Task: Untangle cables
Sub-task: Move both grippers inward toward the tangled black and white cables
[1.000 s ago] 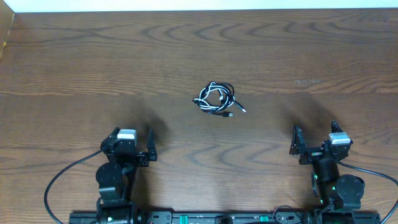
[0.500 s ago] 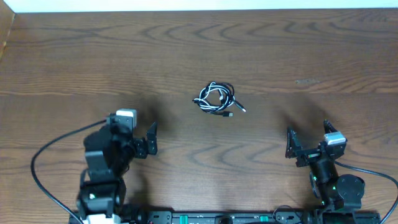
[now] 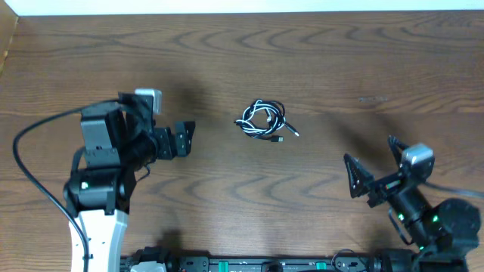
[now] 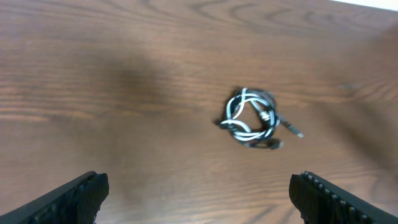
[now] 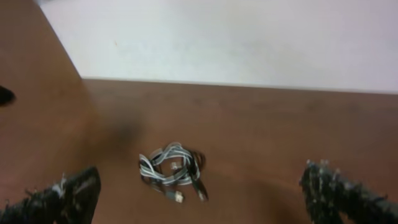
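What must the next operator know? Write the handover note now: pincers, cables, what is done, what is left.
Left pincer: open, empty, above the brown wooden table, to the left of the bundle and pointing towards it.
Right pincer: open wide, empty, near the table's front right, apart from the bundle.
The thin black and white cables lie wound together in one small coil at mid-table, plug ends poking out on its right side.
Done: nothing yet; neither pincer touches the coil.
Left: grasp each cable and pull the two apart.
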Robot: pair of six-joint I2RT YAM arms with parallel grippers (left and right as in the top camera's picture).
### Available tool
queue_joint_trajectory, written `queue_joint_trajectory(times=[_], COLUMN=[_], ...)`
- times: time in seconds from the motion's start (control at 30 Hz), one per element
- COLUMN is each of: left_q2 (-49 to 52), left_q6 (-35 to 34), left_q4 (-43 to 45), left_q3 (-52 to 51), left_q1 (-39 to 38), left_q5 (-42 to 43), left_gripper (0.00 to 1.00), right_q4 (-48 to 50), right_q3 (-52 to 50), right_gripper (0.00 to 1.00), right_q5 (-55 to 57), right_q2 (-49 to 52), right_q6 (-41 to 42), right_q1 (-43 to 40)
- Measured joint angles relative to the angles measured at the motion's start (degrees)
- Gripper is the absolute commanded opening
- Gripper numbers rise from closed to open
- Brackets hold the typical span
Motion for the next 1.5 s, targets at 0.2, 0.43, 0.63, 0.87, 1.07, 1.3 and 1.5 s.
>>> queue_joint_trajectory(times=[0.2,0.43,0.63,0.87,1.07,1.3,1.5], left_q2=[3.9,12.9,21.7,25.8,32.2,44.2,49.3], left_q6=[-2.3,-2.9,-3.1,-4.6,-14.3,-31.1,-42.4], left_q4=[-0.3,-1.7,-1.7,-2.2,-0.6,-0.1,1.8], left_q3=[4.9,15.0,20.1,20.1,20.1,20.1,20.1], left_q1=[-4.4,-12.2,-13.7,-13.7,-13.8,-13.9,-14.4], left_q5=[1.7,2.4,3.6,5.2,3.8,0.9,0.5], left_gripper=[0.98,0.98,0.98,0.98,0.97,0.62,0.57], right_q4=[-11.6,-17.5,-13.7,-12.3,-13.7,-17.1,-17.5], right_q3=[15.6,30.8,35.1,35.1,35.1,35.1,35.1], right_gripper=[0.99,0.99,0.99,0.91,0.91,0.85,0.9], right_q5=[-3.6,-9.9,-14.8,-16.6,-17.2,-13.1,-8.8], right_q2=[15.7,34.2,44.4,50.3,52.1,52.5,52.5], right_q6=[0.6,0.7,0.7,3.5,4.8,5.2,5.2], right_q1=[0.0,0.0,0.0,0.0,0.0,2.8,4.8])
